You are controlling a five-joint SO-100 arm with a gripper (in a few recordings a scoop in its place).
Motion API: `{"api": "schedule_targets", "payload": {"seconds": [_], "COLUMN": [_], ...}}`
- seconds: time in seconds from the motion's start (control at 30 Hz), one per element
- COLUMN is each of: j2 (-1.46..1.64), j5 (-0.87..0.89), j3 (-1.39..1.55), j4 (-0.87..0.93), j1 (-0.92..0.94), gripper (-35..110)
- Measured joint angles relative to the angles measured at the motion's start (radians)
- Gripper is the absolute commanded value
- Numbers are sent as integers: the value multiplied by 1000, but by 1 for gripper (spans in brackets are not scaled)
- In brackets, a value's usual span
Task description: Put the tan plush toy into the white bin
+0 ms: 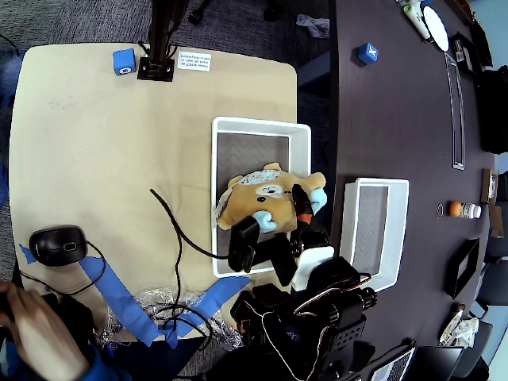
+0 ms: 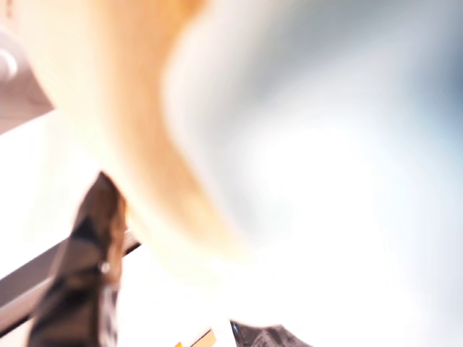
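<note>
The tan plush toy lies face up across the lower half of the larger white bin, its light blue paw reaching over the bin's right rim. My gripper comes in from the bottom right and is open, its fingers wide apart on either side of the toy's lower right part. The wrist view is a close blur of the tan plush toy and its pale blue paw, with one dark finger at the lower left.
A smaller, narrower white bin stands to the right on the dark table. On the tan table lie a black cable, a black mouse, blue tape strips and a blue cube. A person's hand shows at the bottom left.
</note>
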Motion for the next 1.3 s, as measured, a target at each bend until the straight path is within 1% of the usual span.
{"api": "schedule_targets", "payload": {"seconds": [0.23, 0.47, 0.77, 1.0, 1.3], "j2": [0, 11, 206, 351, 526], "j5": [-9, -9, -9, -9, -9], "j3": [-206, -241, -207, -207, -207], "j4": [163, 170, 173, 173, 173], "j1": [2, 2, 8, 120, 342], "gripper": [61, 62, 62, 61, 61]}}
